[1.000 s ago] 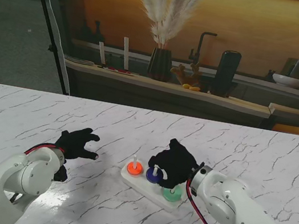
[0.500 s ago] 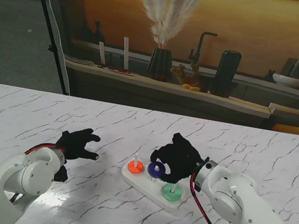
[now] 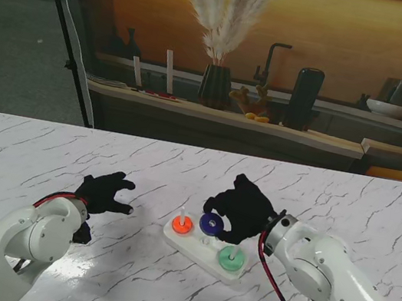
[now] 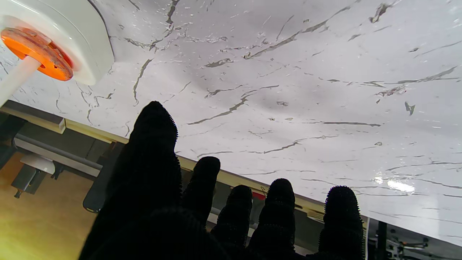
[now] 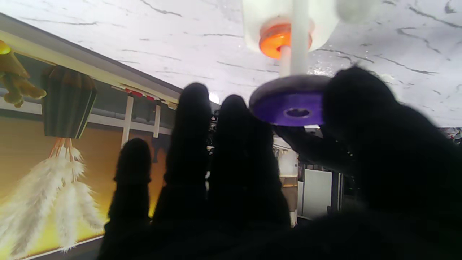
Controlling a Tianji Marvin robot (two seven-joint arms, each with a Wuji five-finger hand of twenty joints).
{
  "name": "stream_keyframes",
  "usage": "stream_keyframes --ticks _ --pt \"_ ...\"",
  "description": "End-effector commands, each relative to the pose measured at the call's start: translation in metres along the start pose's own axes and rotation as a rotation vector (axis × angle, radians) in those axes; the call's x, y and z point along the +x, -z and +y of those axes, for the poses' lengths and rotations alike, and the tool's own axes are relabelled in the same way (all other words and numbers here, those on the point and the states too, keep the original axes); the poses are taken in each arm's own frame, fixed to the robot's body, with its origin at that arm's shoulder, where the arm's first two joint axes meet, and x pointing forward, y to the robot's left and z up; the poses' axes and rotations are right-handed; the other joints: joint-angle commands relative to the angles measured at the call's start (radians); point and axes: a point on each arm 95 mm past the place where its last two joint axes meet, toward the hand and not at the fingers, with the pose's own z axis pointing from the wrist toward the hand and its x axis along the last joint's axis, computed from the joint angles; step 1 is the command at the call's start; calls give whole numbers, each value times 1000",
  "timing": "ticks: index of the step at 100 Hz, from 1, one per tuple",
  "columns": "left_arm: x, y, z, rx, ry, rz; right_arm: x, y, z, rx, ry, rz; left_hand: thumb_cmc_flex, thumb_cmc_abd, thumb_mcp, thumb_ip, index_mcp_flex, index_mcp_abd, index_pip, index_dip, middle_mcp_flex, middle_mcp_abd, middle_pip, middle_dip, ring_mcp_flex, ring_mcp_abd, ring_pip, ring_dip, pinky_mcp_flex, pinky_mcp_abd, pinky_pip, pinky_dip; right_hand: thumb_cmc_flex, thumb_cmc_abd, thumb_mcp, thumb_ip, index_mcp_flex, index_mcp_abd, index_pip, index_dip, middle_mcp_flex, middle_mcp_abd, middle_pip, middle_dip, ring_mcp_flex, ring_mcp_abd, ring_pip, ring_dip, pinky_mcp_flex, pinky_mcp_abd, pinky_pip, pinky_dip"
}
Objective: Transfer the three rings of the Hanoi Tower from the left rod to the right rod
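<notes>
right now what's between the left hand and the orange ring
Only bare marble table lies between the left hand and the orange ring, as the stand view shows.

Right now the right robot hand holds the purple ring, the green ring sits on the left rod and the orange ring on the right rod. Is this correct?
Not quite. The right robot hand does hold the purple ring, but the rods are swapped: the stand view shows the orange ring on the left rod and the green ring on the right rod.

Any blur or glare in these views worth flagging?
Right wrist view: purple ring and right hand soft with blur. Left wrist view: sharp, small glare patch on the marble table. Stand view: clear, with a glare patch on the table by the left arm.
</notes>
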Motion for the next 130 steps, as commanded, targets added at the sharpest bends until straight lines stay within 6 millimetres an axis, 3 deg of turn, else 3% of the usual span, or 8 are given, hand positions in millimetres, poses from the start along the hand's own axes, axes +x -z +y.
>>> stream_keyframes --ticks 1,50,130 --pt "4 1 3 -15 1 25 8 1 1 -15 -1 19 21 30 -27 15 13 20 -6 -7 -3 14 -17 -11 -38 9 -20 -8 -21 -1 -41 -7 65 25 91 8 80 -132 131 37 24 -25 -1 12 23 -23 7 4 -7 242 19 9" --pt "9 0 3 -21 -5 38 9 29 17 -53 17 18 21 31 -27 15 13 22 -6 -7 -3 14 -17 -11 -38 8 -21 -9 -20 -2 -43 -5 70 23 87 1 82 -138 136 35 30 -30 0 16 27 -27 9 7 -2 239 20 9" --pt "25 -6 6 -43 -4 76 5 74 9 27 -121 -28 20 30 -27 15 13 22 -6 -7 -3 13 -16 -11 -37 8 -21 -9 -19 -1 -47 -2 82 21 85 -6 82 -135 150 26 33 -25 4 23 26 -24 20 13 -2 234 23 10"
